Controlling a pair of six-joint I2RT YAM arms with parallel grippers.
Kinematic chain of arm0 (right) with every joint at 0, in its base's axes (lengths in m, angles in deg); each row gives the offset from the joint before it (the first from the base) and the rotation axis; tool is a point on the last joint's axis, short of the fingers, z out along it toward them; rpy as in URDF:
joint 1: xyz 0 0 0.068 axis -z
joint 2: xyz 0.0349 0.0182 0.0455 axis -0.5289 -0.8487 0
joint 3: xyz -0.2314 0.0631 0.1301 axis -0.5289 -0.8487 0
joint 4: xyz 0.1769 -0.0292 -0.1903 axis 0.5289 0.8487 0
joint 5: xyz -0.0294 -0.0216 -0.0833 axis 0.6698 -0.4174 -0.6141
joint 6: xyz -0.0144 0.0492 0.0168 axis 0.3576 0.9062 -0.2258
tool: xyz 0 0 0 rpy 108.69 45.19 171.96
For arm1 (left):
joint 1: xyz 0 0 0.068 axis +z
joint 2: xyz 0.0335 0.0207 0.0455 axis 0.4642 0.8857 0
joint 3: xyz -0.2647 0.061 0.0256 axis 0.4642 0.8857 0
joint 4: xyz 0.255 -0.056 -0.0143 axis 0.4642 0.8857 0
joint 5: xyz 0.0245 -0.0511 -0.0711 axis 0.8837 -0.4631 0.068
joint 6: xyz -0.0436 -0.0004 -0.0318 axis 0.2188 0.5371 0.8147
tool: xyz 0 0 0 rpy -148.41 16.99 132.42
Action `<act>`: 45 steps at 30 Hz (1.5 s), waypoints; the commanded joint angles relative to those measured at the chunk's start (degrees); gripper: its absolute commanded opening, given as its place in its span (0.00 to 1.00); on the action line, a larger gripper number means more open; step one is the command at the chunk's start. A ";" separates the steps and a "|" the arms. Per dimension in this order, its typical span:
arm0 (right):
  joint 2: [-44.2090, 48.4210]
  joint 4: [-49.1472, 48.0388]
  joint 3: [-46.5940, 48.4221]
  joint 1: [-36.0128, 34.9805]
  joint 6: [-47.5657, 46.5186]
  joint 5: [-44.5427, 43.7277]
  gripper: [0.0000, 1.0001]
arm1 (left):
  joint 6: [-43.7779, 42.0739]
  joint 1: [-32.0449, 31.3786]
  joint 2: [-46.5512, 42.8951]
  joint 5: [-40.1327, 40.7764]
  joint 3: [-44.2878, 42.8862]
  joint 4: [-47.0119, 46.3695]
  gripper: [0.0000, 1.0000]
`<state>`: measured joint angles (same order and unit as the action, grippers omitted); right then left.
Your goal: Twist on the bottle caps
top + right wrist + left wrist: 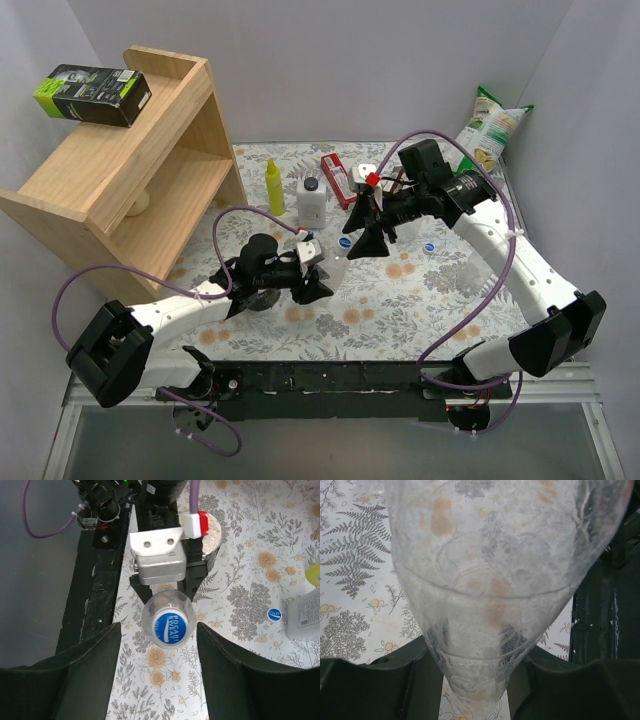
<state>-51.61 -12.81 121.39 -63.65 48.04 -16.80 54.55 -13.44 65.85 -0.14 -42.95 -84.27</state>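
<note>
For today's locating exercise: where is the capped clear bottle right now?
Near the middle of the top view, the clear bottle is clamped in the left gripper, its blue cap facing the open right gripper across from it.

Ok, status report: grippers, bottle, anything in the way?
Left gripper shut on the bottle. Right gripper open, astride its blue cap, not touching. Nothing in the way; spare cap lies apart.
</note>
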 commanded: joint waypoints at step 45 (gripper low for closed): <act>0.62 -25.11 -8.38 6.50 24.42 12.06 0.68 | 3.60 0.58 -4.01 3.41 -2.15 -0.02 0.00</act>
<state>-50.97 -34.43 114.39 -56.94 73.17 -12.71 58.68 -13.27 61.75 9.92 -44.62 -81.87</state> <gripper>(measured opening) 0.627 0.412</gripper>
